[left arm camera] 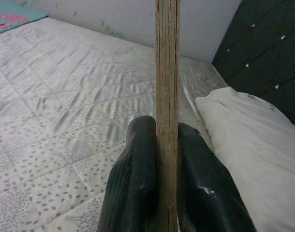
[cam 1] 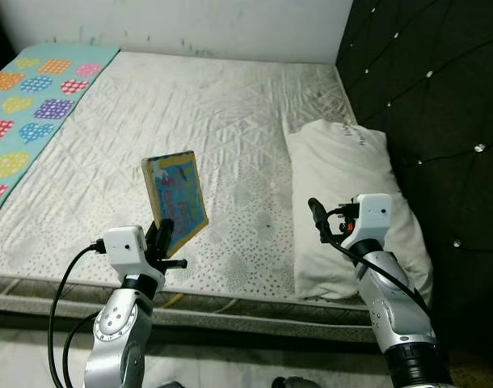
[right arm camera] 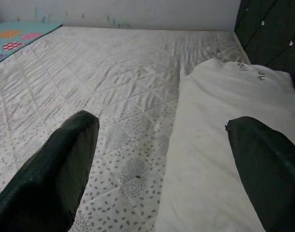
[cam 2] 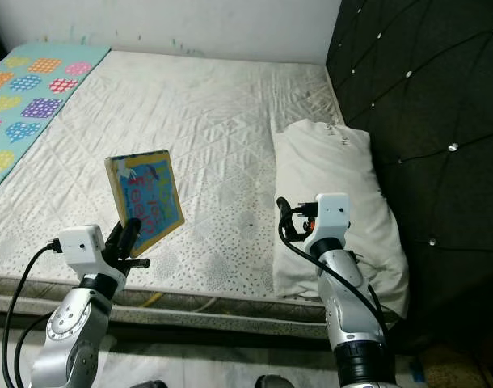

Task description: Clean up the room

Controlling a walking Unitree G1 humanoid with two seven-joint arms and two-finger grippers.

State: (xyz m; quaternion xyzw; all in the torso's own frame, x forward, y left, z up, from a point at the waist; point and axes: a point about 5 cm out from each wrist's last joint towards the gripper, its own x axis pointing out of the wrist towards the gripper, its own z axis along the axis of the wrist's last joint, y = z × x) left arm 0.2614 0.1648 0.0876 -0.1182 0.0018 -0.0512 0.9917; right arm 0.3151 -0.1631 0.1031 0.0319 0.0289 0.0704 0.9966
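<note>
Right, I have the left gripper [cam 1: 164, 234] clamped on the book's [cam 1: 175, 199] lower edge, holding it upright above the mattress [cam 1: 214, 113] for carrying off. My right gripper [right arm camera: 157, 164] hangs wide open over the pillow's [cam 1: 343, 194] edge, free to grab.

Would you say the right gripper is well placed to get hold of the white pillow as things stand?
Not yet; it must first come down and tilt towards the pillow. The right gripper is open and hovers over the near edge of the white pillow, with nothing between them. The left gripper holds the picture book upright over the mattress, off to the side.
</note>
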